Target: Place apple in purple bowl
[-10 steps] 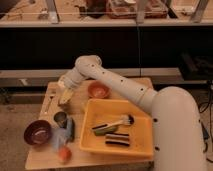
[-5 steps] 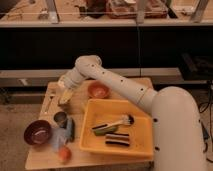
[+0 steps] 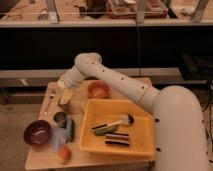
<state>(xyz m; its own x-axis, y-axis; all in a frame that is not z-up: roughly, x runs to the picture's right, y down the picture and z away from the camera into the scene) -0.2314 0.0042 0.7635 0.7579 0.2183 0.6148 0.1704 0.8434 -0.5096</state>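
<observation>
The apple (image 3: 63,153) is small and orange-red and lies near the table's front edge on the left. The purple bowl (image 3: 37,132) stands on the front left of the table, left of the apple and apart from it. My gripper (image 3: 64,99) hangs at the end of the white arm (image 3: 115,82) over the back left part of the table, well behind both the bowl and the apple. I see nothing in it.
A yellow tray (image 3: 120,131) holding a brush and dark items fills the table's middle right. An orange bowl (image 3: 98,90) sits behind it. A small dark metal cup (image 3: 60,119) and a dark blue object with a pale wrapper (image 3: 67,131) lie between the gripper and the apple.
</observation>
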